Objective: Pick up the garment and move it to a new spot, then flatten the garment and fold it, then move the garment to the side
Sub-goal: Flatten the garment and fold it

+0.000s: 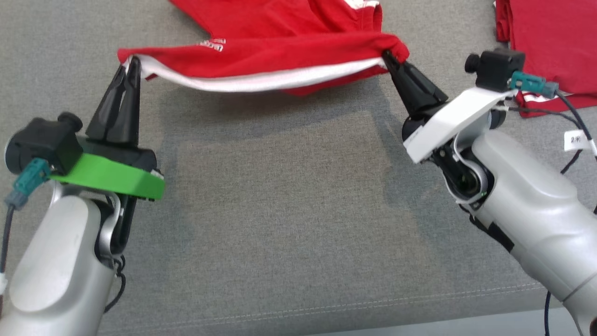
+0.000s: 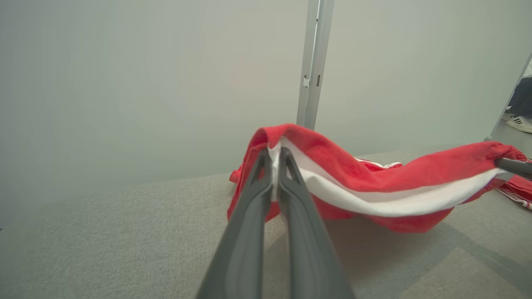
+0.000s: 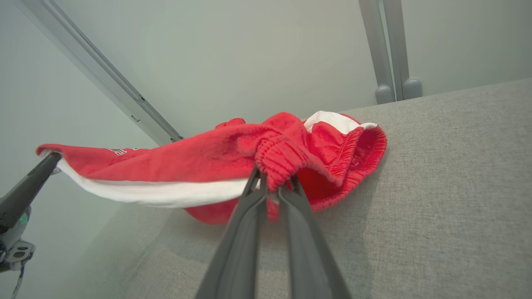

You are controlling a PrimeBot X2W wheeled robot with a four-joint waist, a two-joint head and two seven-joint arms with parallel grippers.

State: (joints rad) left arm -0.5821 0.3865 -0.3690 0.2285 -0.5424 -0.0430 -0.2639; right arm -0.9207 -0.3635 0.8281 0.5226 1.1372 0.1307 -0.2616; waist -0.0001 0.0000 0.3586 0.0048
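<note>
The left pincer (image 1: 132,61) and right pincer (image 1: 386,54) each pinch a corner of the garment (image 1: 280,56). Soft and light, it sags between them; corner holds likely suit flattening.

Lighting's bright and even, seems like soft overhead light, so the only real shadow is a fuzzy grey patch on the worktop (image 1: 289,233) just under the hanging garment (image 1: 261,60). No harsh glare, just a mild sheen on the pale forearm (image 1: 527,205) right of the garment, and the head view is crisp. Wrist views are hazier: the wall (image 2: 124,83) behind the garment looks washed out, the frame posts (image 3: 390,45) behind it lean from the wide lens, and the left hand (image 2: 275,153) and right hand (image 3: 273,182) blur away from the garment.
</note>
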